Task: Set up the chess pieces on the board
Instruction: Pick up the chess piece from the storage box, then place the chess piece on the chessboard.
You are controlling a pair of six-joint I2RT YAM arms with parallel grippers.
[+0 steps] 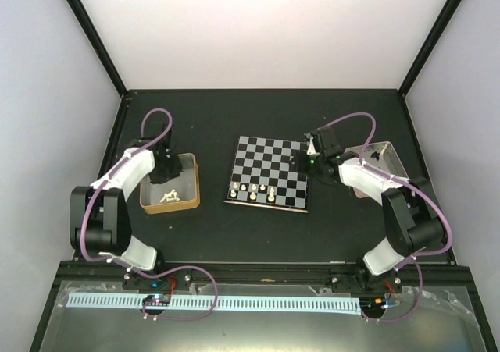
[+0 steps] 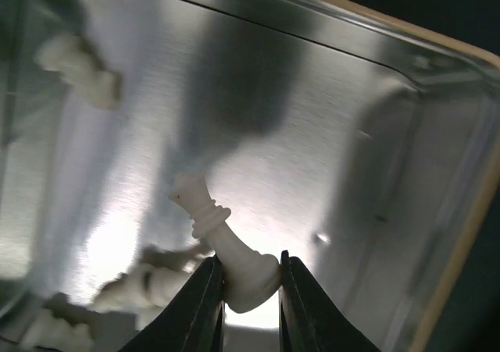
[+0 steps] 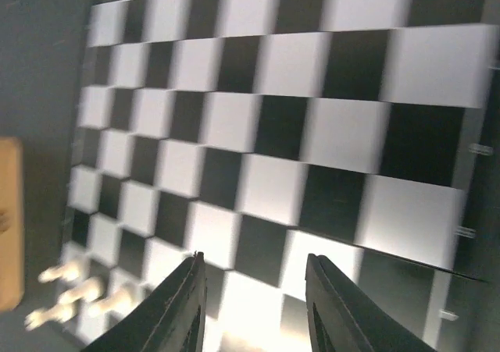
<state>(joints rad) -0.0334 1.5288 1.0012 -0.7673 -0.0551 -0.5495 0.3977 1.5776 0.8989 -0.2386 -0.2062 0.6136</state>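
The board (image 1: pixel 269 172) lies mid-table, with several cream-white pieces (image 1: pixel 251 189) on its near rows. My left gripper (image 2: pixel 250 278) is down inside the gold-sided tin (image 1: pixel 190 188) and is shut on the base of a cream-white chess piece (image 2: pixel 226 247), whose head points up-left. More white pieces (image 2: pixel 78 67) lie loose on the tin's shiny floor. My right gripper (image 3: pixel 254 270) is open and empty, hovering over the board's right side (image 3: pixel 258 118). White pieces (image 3: pixel 78 289) show at the lower left of the right wrist view.
A pinkish-silver tin (image 1: pixel 383 161) holding black pieces stands right of the board, behind my right arm. The gold tin's rim (image 2: pixel 469 235) runs close on the right of my left gripper. The black table (image 1: pixel 266 110) extends behind the board.
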